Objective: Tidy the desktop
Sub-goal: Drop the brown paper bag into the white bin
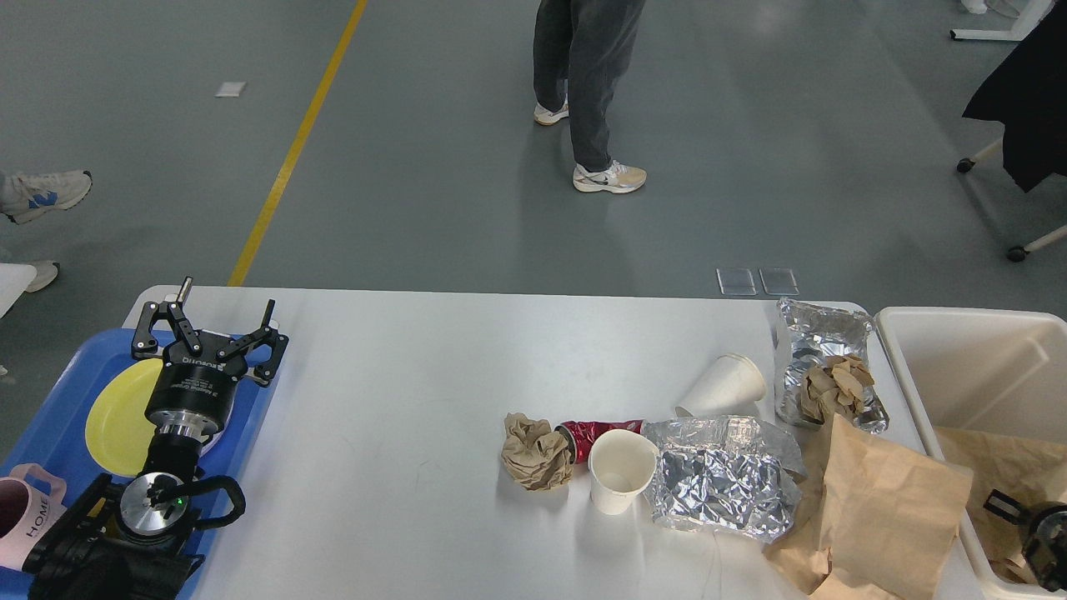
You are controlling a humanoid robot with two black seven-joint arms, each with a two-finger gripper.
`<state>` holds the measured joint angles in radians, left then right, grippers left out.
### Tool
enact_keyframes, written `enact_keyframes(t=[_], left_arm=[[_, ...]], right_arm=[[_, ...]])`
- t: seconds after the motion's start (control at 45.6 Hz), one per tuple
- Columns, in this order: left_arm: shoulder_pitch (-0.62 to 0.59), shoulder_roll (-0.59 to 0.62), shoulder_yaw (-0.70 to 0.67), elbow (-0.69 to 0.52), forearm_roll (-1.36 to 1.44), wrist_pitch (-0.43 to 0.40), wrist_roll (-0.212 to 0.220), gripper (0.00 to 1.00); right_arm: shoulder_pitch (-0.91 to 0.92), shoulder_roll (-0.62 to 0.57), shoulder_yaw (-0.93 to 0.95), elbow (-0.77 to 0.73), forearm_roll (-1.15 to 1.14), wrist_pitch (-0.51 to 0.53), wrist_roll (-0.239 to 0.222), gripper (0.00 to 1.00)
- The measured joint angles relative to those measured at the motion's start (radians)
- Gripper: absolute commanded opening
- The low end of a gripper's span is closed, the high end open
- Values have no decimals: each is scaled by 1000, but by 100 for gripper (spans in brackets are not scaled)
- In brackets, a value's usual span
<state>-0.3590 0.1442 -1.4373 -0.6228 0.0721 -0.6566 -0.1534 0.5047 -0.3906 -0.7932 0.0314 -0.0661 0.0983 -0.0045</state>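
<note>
Right gripper [1013,521] sits low inside the cream bin [959,333], jaws unclear. Left gripper [208,321] jaws spread. Lift straight out, then go for the brown bag [884,508] beside the bin on the worktop [400,375].

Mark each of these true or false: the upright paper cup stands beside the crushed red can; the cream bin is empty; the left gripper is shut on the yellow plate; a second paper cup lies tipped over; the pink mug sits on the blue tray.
1. The upright paper cup stands beside the crushed red can: true.
2. The cream bin is empty: false; a brown paper bag lies inside.
3. The left gripper is shut on the yellow plate: false; its fingers are spread, holding nothing.
4. A second paper cup lies tipped over: true.
5. The pink mug sits on the blue tray: true.
</note>
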Motion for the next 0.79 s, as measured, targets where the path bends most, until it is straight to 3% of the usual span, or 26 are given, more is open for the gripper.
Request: enact_keyframes(t=[0.044, 0.088, 0.285, 0.592, 0.789], left_arm=[[0, 0, 0, 0, 0, 0, 0, 96], [0, 0, 0, 0, 0, 0, 0, 96], [0, 0, 0, 0, 0, 0, 0, 96], [0, 0, 0, 0, 0, 0, 0, 96], [0, 0, 0, 0, 0, 0, 0, 96]], right_arm=[[0, -3, 0, 0, 0, -4, 0, 77], [0, -7, 0, 0, -1, -15, 0, 99], [-1, -6, 0, 4, -1, -94, 7, 100], [-2, -15, 1, 10, -1, -101, 7, 100], [66, -88, -9, 161, -19, -98, 0, 100]])
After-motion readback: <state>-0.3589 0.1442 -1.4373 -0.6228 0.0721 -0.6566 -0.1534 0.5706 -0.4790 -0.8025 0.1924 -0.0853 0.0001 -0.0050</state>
